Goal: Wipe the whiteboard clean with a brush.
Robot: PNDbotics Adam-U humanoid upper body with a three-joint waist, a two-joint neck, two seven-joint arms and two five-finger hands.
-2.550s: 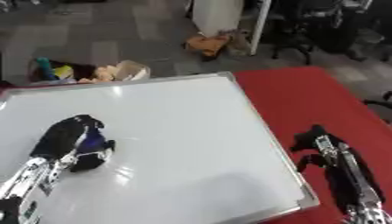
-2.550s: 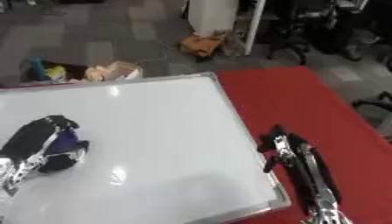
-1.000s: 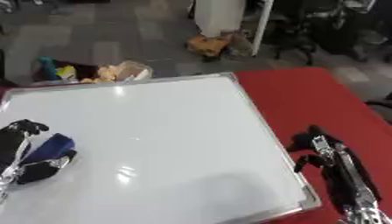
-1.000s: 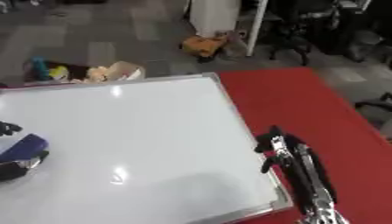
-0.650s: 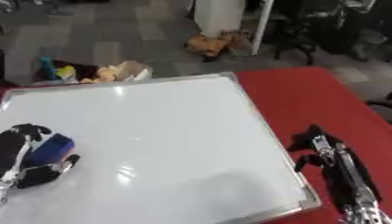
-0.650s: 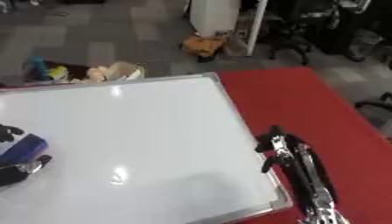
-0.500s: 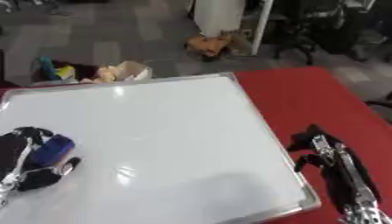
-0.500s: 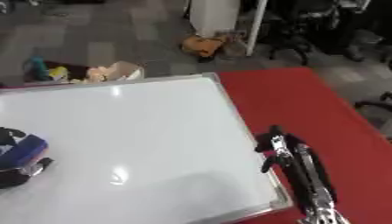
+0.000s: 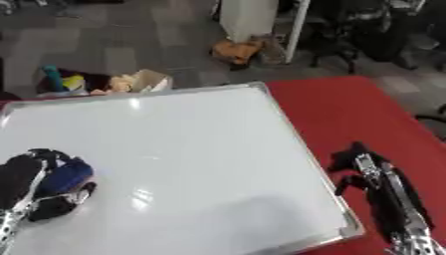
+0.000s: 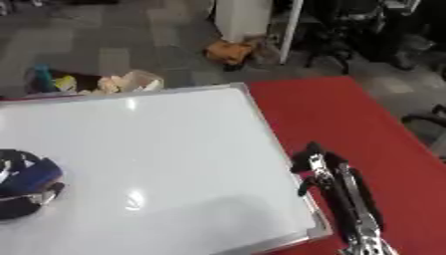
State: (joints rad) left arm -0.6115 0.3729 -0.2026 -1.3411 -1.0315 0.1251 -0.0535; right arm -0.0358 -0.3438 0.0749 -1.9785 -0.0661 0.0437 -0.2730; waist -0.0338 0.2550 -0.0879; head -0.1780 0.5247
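Note:
A white whiteboard (image 9: 200,149) with a silver frame lies flat on the red table, its surface showing no marks. My left hand (image 9: 26,184) is at the board's left edge, fingers curled round a blue brush (image 9: 62,180) pressed on the board. My right hand (image 9: 370,172) hovers above the red table just right of the board's lower right corner, fingers curled and holding nothing.
Bare red table (image 9: 366,114) stretches to the right of the board. Beyond the far edge, on the grey floor, are a box of soft toys (image 9: 104,82), an orange bag (image 9: 240,50) and office chairs (image 9: 366,30).
My left hand with the brush swept from the board's lower middle out to the left edge, then came slightly back to the right. The right hand stayed put.

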